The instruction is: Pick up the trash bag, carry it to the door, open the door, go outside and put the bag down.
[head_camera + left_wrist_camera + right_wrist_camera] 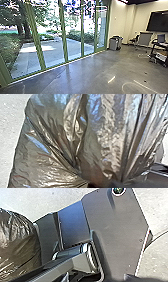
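Head view puts the robot indoors, on a smooth grey floor (95,72) facing glass panes (51,53) with a paved yard (27,60) beyond them. The trash bag (100,144) is large and close at the left wrist, its folds drawing together, and it shows beside the robot's own parts from the right wrist too. From that I judge the pick-up done and the carrying under way; whether the left gripper and the right gripper are clenched or released, I cannot tell. Opening the door, going out and putting the bag down look left to do, and which pane, if any, is the door is unclear. Counting up: one bag, as I take both wrist views to show the same one; five tall panes, parted by four green posts (36,40); one dark wall screen (158,21); one laptop (161,38) on one worktop (162,45). The grey bins (113,44) stand too close together to number surely.
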Robot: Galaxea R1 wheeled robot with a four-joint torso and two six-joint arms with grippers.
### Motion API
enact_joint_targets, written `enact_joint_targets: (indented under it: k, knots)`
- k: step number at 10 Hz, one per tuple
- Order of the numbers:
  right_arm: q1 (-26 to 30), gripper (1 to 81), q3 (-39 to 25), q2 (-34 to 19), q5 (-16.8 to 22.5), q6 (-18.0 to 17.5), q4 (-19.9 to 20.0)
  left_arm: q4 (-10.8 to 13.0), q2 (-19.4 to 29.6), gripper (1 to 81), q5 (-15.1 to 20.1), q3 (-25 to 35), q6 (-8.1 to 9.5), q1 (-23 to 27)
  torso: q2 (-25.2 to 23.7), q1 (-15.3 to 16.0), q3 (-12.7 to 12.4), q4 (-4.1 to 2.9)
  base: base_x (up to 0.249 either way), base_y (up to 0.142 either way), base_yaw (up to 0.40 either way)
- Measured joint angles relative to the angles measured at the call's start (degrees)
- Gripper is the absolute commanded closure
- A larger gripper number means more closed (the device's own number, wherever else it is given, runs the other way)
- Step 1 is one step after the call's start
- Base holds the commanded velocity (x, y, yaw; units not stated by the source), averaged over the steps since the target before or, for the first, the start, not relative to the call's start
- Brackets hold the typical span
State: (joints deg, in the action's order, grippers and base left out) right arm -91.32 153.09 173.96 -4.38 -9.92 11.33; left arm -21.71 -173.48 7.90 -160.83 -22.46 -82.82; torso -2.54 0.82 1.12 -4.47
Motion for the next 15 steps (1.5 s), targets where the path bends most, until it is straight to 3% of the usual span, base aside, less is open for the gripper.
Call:
enact_joint_targets:
  k: [15]
  knots:
    - [0.09,1.0,0.00,0.16,-0.06,0.00,-0.02,0.00,-0.02,81.1,-0.05,-0.09,-0.09,0.27,-0.02,-0.05,-0.02,0.00,0.105,0.000,0.000]
